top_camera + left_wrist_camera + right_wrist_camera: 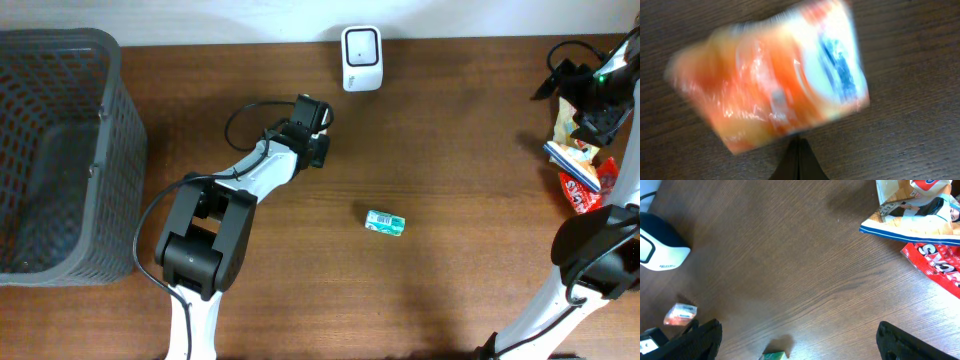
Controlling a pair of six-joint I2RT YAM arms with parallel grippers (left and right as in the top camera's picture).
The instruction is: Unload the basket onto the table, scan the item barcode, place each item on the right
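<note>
One orange packet (770, 80), pinched by left end effector (798, 144)

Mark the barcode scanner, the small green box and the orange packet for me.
barcode scanner (361, 55): overhead view, on its front face.
small green box (384, 222): overhead view, middle of its top face.
orange packet (755, 95): left wrist view, on its orange wrapper.

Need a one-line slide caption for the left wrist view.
Blurred orange packet pinched at its lower edge by the shut left gripper, over the wood table.
</note>
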